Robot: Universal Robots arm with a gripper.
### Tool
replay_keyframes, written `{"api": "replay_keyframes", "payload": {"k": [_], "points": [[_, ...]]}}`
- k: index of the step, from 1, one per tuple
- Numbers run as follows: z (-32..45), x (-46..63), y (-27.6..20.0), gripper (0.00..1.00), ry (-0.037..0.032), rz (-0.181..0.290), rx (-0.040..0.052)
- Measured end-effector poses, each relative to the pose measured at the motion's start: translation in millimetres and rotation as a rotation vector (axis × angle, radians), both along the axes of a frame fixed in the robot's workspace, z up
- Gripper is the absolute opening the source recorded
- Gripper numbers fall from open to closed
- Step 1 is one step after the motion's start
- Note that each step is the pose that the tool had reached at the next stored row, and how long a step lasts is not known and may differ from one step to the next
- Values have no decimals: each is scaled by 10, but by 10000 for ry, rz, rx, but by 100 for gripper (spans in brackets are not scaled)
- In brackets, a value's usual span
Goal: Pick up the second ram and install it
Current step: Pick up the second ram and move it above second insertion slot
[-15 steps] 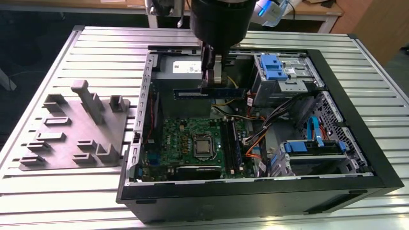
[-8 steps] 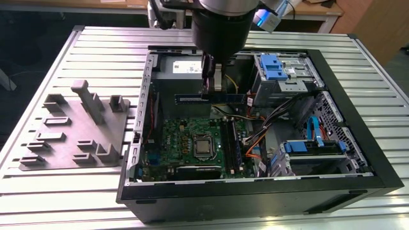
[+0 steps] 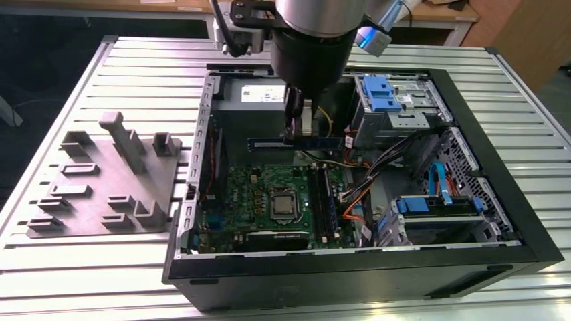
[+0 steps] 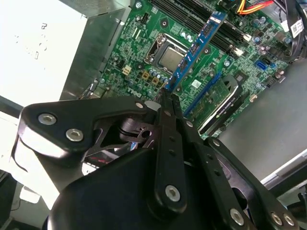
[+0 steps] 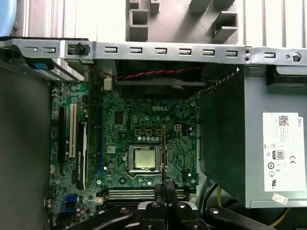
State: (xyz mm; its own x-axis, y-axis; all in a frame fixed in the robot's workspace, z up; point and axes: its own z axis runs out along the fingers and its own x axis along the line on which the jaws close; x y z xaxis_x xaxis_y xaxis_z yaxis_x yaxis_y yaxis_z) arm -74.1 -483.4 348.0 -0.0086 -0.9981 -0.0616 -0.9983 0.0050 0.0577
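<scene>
The second ram (image 3: 295, 142) is a long, narrow blue stick hanging level in the air inside the open computer case (image 3: 499, 200), above the far end of the motherboard (image 3: 259, 200). My gripper (image 3: 295, 128) is shut on it from above, pinching its upper edge. In the second wrist view the ram (image 4: 196, 45) runs out from the gripper (image 4: 168, 93) over the board, near the long black memory slots (image 4: 201, 14). In the first wrist view the ram (image 5: 164, 153) shows edge-on as a thin line past the gripper (image 5: 165, 186), beside the processor socket (image 5: 144, 158).
A grey plastic fixture plate (image 3: 107, 180) lies on the slatted table at the exterior view's left. Inside the case are the power supply (image 3: 259, 93), drive cages with blue latches (image 3: 392, 100), orange and black cables (image 3: 357, 200), and memory slots (image 3: 323, 200).
</scene>
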Motion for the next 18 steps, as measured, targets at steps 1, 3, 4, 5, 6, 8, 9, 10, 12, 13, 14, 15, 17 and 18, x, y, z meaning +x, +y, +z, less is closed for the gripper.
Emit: {"api": "replay_keyframes", "payload": {"k": [1, 3, 4, 5, 6, 8, 9, 10, 12, 13, 14, 15, 17, 18], "points": [[-13, 6, 0, 12, 0, -2, 0], [-37, 17, 0, 12, 0, -3, 0], [-51, 20, 0, 12, 0, -4, 0], [-67, 23, 0, 12, 0, -4, -1], [-84, 26, 0, 12, 0, -6, -1], [-118, 34, -2, 12, 1, -9, -1], [-134, 37, -3, 12, 0, -11, -1], [-151, 40, -4, 12, 0, -13, -1], [-182, 43, -6, 12, 0, -20, 0], [-192, 45, -7, 12, 0, -23, 0], [-204, 46, -9, 12, 0, -27, 0], [-217, 46, -10, 12, 0, -31, 0], [-241, 47, -12, 12, 0, -40, 0], [-251, 47, -12, 12, 0, -43, -1]]}}
